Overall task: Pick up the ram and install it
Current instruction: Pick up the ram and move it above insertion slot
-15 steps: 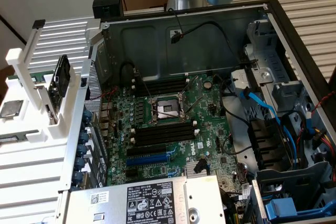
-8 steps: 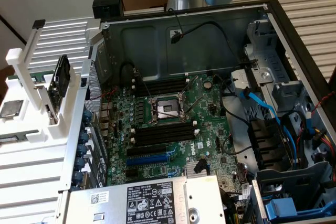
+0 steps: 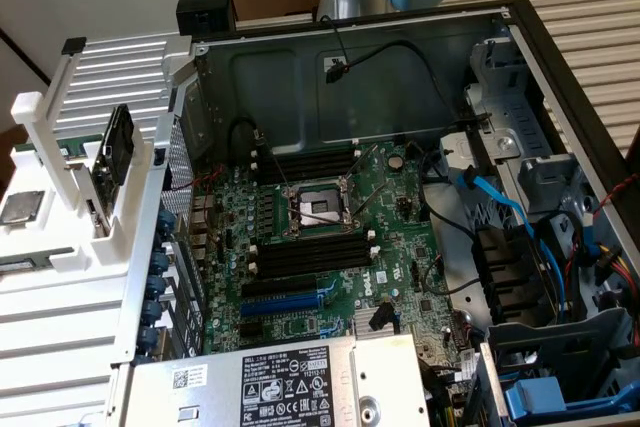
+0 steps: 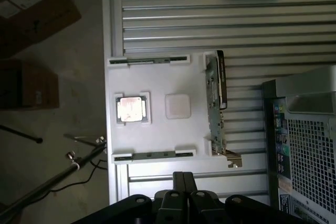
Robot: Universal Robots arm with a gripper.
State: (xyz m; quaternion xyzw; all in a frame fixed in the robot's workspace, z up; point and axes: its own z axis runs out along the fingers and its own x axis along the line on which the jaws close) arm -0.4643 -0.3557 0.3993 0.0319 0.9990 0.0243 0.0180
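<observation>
My gripper [image 4: 182, 176] hangs over the white fixture [image 4: 157, 135] with its fingers pressed together and nothing between them. In the exterior view this fixture lies at nine o'clock from the motherboard [image 3: 330, 237]. The ram [image 4: 157, 60], as I judge, stands on edge in a fixture slot. It is light, stiff and fragile, so I would pinch its flat sides at mid-length.

The motherboard [image 3: 335, 232] is showing green, carrying black memory slots [image 3: 305, 255] and a blue expansion slot [image 3: 285, 304], with blue cables [image 3: 500, 202] lying beside it. The holder tray [image 4: 157, 80] is gleaming white over ribbed silver table slats [image 4: 210, 19], and the gripper [image 4: 183, 178] is showing black.
</observation>
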